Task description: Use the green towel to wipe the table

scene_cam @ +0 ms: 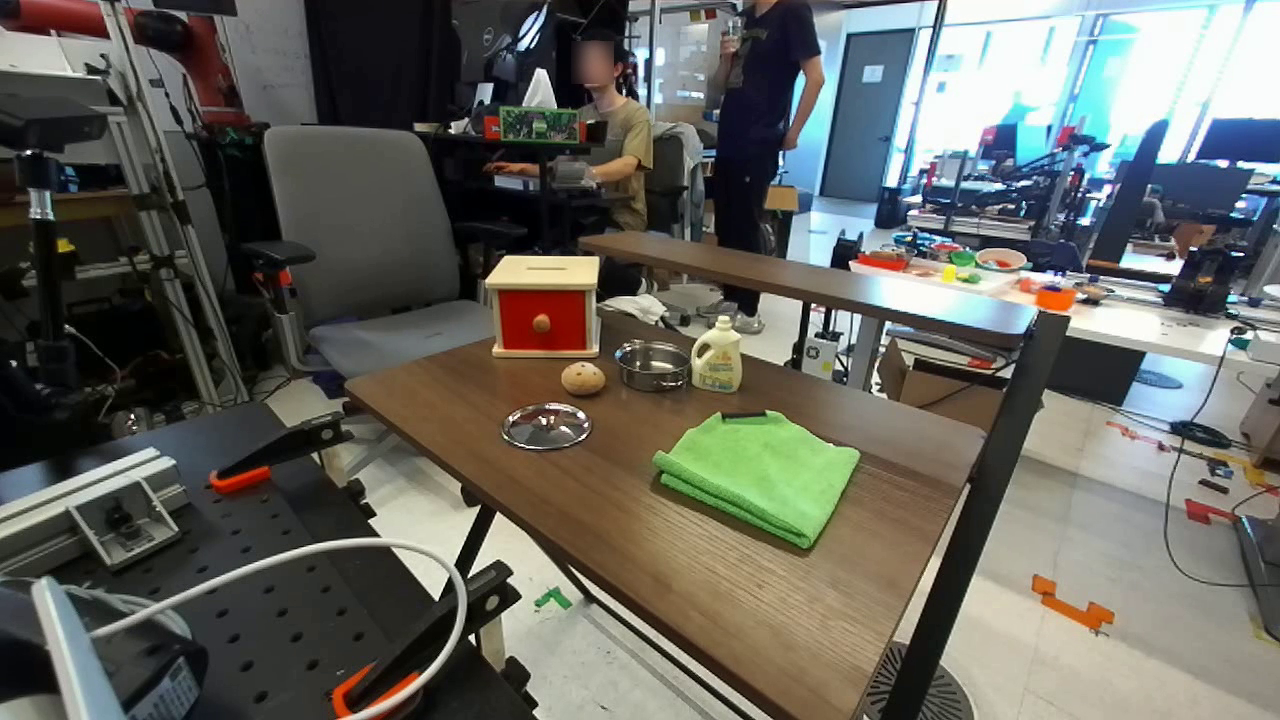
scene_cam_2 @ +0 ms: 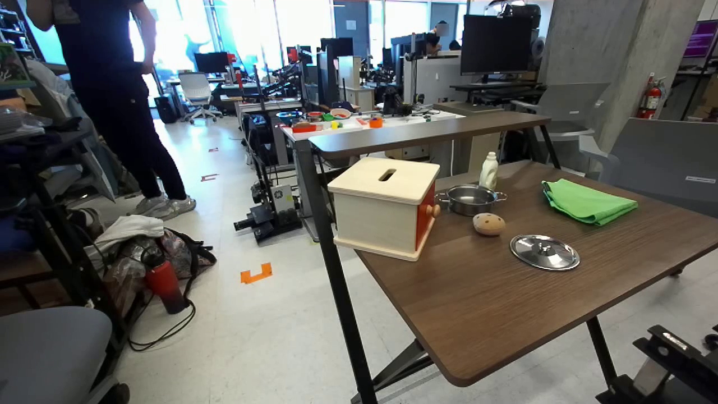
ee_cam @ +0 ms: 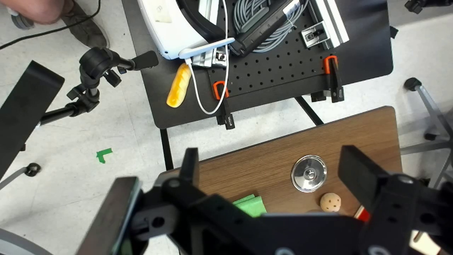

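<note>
The green towel (scene_cam: 762, 470) lies folded flat on the brown wooden table (scene_cam: 570, 490). The towel (scene_cam_2: 586, 201) and the table (scene_cam_2: 505, 303) show in both exterior views. In the wrist view only a corner of the towel (ee_cam: 252, 206) shows, the rest hidden behind the gripper body. My gripper (ee_cam: 270, 151) is open and empty, its two fingers wide apart. It is high above the table (ee_cam: 254, 170), with the towel apart from the fingers. Neither exterior view shows the gripper.
A pot lid (scene_cam: 547, 426), a speckled potato-like ball (scene_cam: 583, 379), a steel pot (scene_cam: 653, 366), a cream bottle (scene_cam: 717, 356) and a wooden box with a red drawer (scene_cam: 543, 308) stand on the table. A raised shelf (scene_cam: 820, 275) runs along its back. A black bench (ee_cam: 283, 74) with clamps stands beside it.
</note>
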`<state>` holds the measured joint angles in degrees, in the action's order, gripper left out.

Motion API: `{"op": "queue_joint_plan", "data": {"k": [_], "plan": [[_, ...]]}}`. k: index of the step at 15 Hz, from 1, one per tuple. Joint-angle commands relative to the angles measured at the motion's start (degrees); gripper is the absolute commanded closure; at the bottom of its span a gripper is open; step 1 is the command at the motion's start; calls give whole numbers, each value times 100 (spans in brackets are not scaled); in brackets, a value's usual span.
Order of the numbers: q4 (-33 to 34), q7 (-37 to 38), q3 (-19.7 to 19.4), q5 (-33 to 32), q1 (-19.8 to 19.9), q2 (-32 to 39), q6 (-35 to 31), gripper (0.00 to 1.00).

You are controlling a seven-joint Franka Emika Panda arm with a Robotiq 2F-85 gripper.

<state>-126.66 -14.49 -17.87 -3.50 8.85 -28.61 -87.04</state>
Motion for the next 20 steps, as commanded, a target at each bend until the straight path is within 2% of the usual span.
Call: {"op": "queue_joint_plan", "data": {"k": [1, 4, 7, 8, 10, 13, 19, 20], "plan": [[317, 351, -86, 162, 241, 343, -205, 0], [1052, 416, -572, 276, 545, 1031, -253, 0], [1978, 418, -1085, 577, 886, 1736, -7, 0], [1228, 396, -774, 316, 839, 1152, -259, 0], [1394, 281, -868, 348, 960, 1350, -248, 0], [1316, 321, -735, 341, 921, 1313, -248, 0], [1336, 311, -734, 353, 917, 1373, -251, 0], [1343, 381, -742, 386, 921, 1475, -436, 0]]}}
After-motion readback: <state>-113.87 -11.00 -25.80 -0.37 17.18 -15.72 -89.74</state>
